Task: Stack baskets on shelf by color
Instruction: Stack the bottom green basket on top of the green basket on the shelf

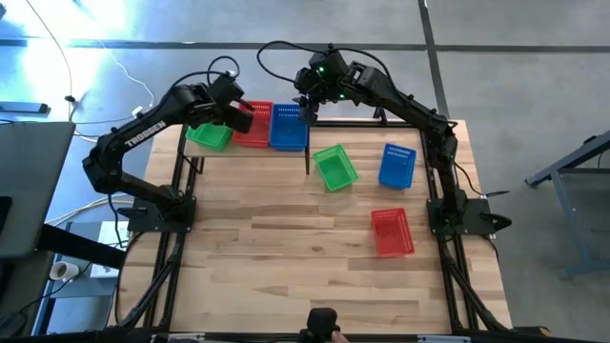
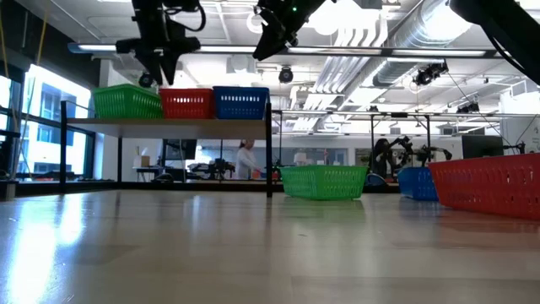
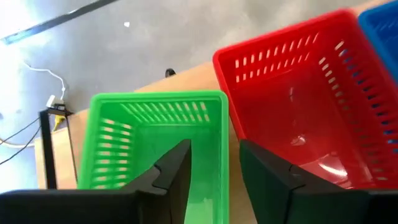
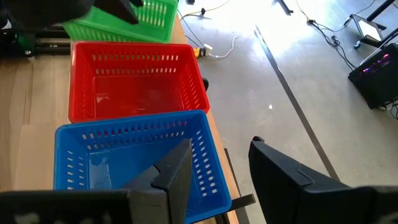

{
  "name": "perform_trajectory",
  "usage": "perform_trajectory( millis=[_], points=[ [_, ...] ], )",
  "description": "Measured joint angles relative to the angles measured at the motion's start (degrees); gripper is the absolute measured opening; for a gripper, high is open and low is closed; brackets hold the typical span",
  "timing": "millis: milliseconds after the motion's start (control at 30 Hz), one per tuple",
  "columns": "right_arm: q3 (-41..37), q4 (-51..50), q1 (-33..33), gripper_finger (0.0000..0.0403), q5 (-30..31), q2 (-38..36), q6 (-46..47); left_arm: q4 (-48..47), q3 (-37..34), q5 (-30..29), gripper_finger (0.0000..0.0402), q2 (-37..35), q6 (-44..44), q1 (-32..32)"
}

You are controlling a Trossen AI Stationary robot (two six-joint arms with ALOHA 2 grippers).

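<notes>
In your left wrist view the frame edge cut off the blue basket (image 3: pixel 380 25) beyond the red basket (image 3: pixel 298 99), leaving only a corner. The left gripper (image 1: pixel 250 121) hid part of the red basket from above. From the right gripper (image 4: pixel 217 180), a dark arm covered part of the green basket (image 4: pixel 134 23).

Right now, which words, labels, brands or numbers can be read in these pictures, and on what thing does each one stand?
"TROSSEN": white letters along the left arm, readable in the high view only.
The baskets on the shelf, green, red and blue, show no label.
Equipment in the room behind the table is too small to read.
No other text shows in any view.
</notes>
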Motion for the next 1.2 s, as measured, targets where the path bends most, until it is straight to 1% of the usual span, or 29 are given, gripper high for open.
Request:
perform_trajectory(
  millis=[133, 233, 367, 467, 533, 733, 867, 967, 1067, 1200],
  points=[
    [0.0, 0.0, 0.0, 0.0146, 0.0, 0.0, 0.0, -2.3, 2.5, -1.0, 0.0123, -1.3, 0.9, 0.0],
    [0.0, 0.0, 0.1, 0.0146, 0.0, 0.0, 0.8, -5.8, 3.3, -1.5, 0.0117, -1.6, 0.9, 0.0],
    [0.0, 0.0, 0.4, 0.0146, 0.0, 0.0, 3.3, -13.9, 3.3, -1.7, 0.0111, -1.6, 0.9, 0.0],
    [0.0, 0.0, 1.0, 0.0146, 0.0, 0.0, 5.5, -17.7, 3.2, -2.4, 0.0107, -1.6, 0.9, 0.0],
    [0.0, 0.0, 1.5, 0.0146, 0.0, 0.0, 6.7, -18.0, 3.2, -2.4, 0.0106, -1.6, 1.3, 0.0],
    [0.0, 0.0, 3.1, 0.0146, 0.0, 0.0, 9.1, -17.6, 3.2, 0.2, 0.0105, -1.4, 6.9, 1.2],
    [0.0, 0.0, 4.3, 0.0146, 0.0, 0.0, 9.1, -16.7, 3.2, -1.7, 0.0105, -1.4, 5.5, 3.4],
    [0.0, 0.0, 4.9, 0.0146, 0.7, 0.0, 9.1, -16.2, 3.2, -1.2, 0.0105, -1.4, 5.1, 5.8],
    [0.0, 0.0, 5.2, 0.0146, 1.7, 0.0, 9.1, -15.5, 3.2, -1.2, 0.0105, -1.2, 4.4, 6.1],
    [0.0, 0.0, 5.1, 0.0146, 2.0, 0.0, 9.1, -15.1, 3.1, 1.7, 0.0105, 0.2, 2.9, 5.9]
  ],
)
